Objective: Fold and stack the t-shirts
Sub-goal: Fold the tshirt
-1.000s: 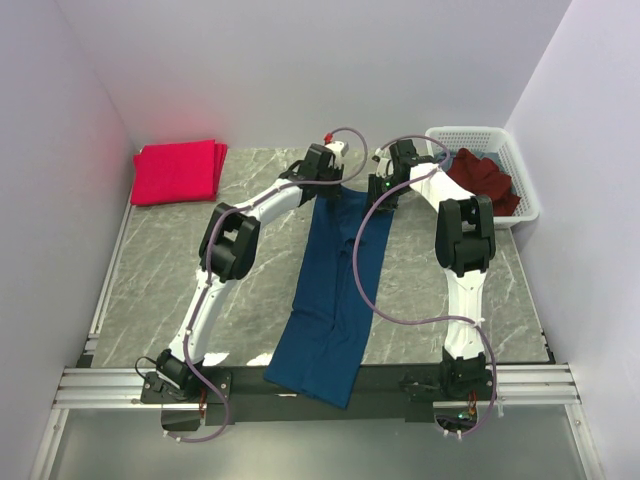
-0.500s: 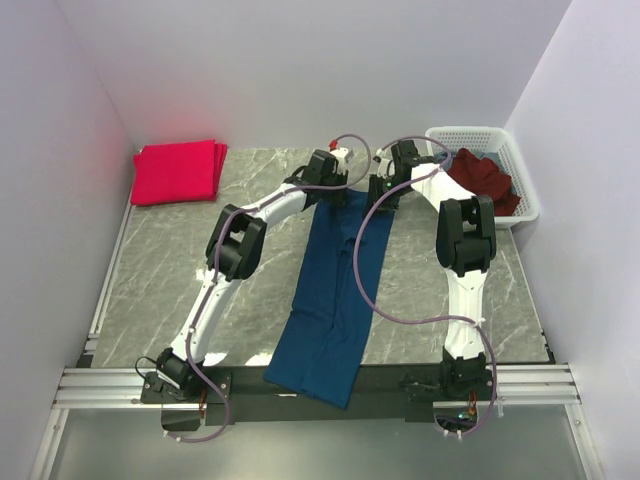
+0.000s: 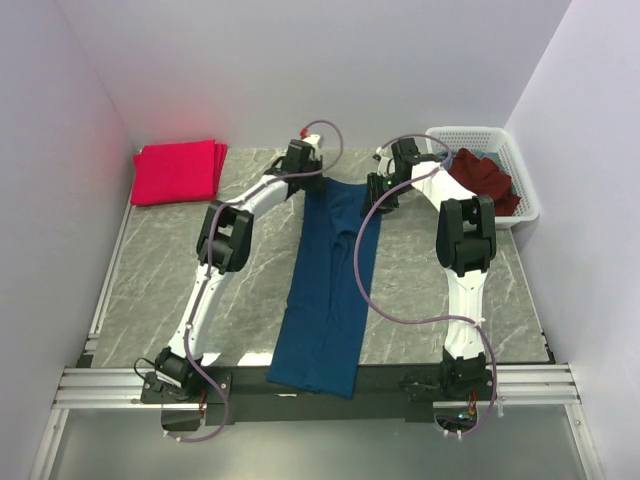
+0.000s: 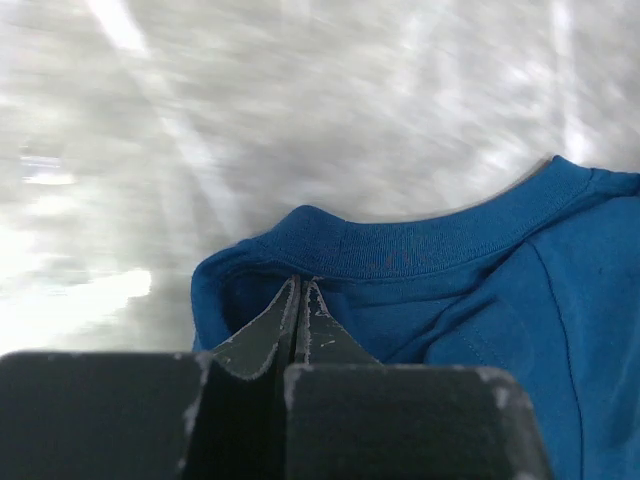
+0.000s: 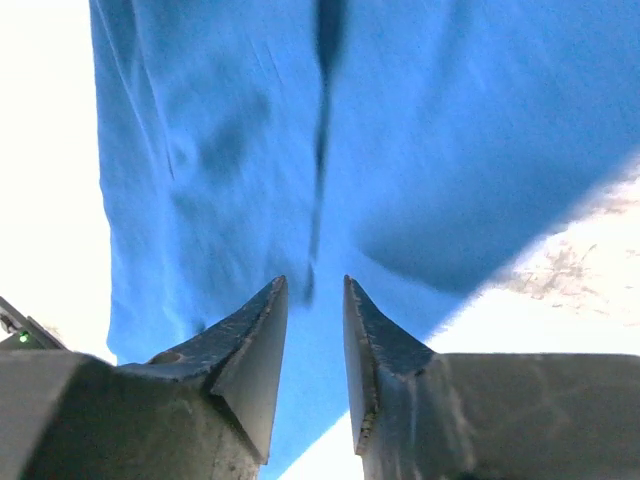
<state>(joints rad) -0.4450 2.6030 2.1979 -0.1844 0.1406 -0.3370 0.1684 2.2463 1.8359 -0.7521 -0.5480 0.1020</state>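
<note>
A navy blue t-shirt point(image 3: 330, 290) lies lengthwise down the middle of the table, its near hem hanging over the front edge. My left gripper point(image 3: 305, 185) is shut on its far left corner, pinching the cloth just below the collar point(image 4: 430, 250); the fingertips point(image 4: 302, 282) are pressed together. My right gripper point(image 3: 375, 195) is over the shirt's far right corner, jaws a little apart, with blue cloth point(image 5: 400, 120) showing between and beyond them. Folded pinkish-red shirts point(image 3: 175, 172) are stacked at the far left. A dark maroon shirt point(image 3: 485, 180) lies in the basket.
A white lattice basket point(image 3: 470, 134) stands at the far right corner against the wall. Walls close in on the left, back and right. Grey marble table surface point(image 3: 160, 260) shows on both sides of the navy shirt.
My left gripper has moved left with the collar corner, spreading the shirt's far edge from a narrow fold to a wider flat band. The right gripper has stayed nearly in place.
</note>
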